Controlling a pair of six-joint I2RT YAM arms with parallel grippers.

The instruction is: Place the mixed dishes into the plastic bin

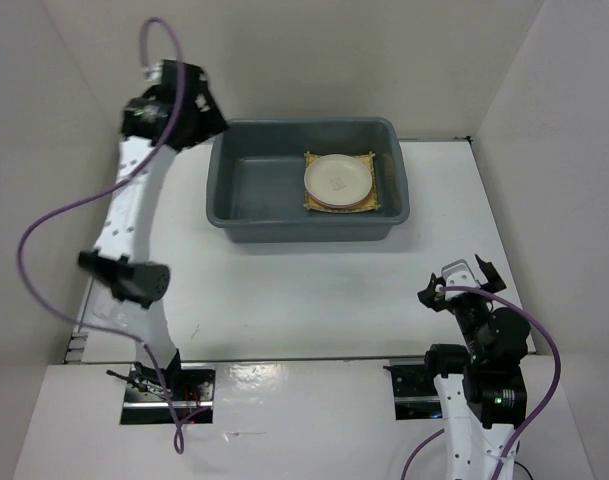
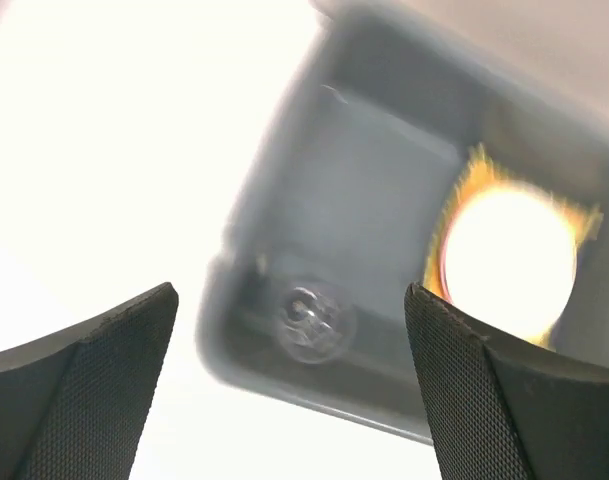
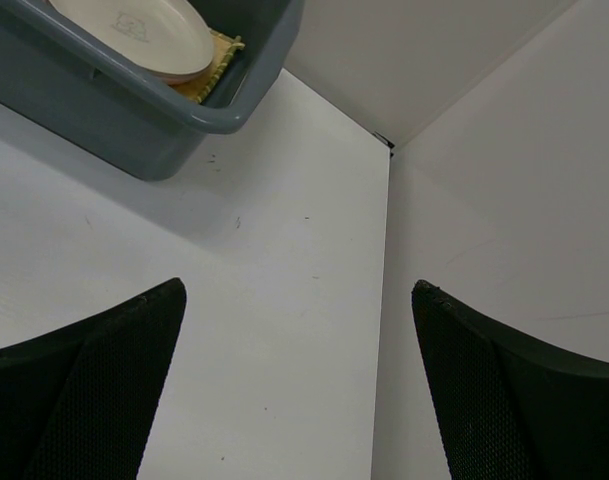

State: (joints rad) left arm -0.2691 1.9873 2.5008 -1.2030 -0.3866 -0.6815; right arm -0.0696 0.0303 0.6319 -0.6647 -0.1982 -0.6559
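The dark grey plastic bin (image 1: 234, 215) stands at the back middle of the table. Inside, at its right end, a cream plate (image 1: 337, 178) lies on the yellow woven mat (image 1: 374, 203), with a pink plate rim (image 1: 336, 206) showing under it. My left gripper (image 1: 212, 118) hangs open and empty above the bin's far left corner. In the blurred left wrist view, a clear cup (image 2: 314, 320) shows inside the bin's (image 2: 284, 180) corner, between my open fingers (image 2: 104, 370); the plate (image 2: 504, 260) glares bright. My right gripper (image 1: 459, 282) is open and empty over the table, near right.
White walls enclose the table on the left, back and right. The right wrist view shows the bin's corner (image 3: 224, 110) with the plate (image 3: 134, 30) and mat (image 3: 216, 68), bare white table below, and the right wall (image 3: 504, 200) close by.
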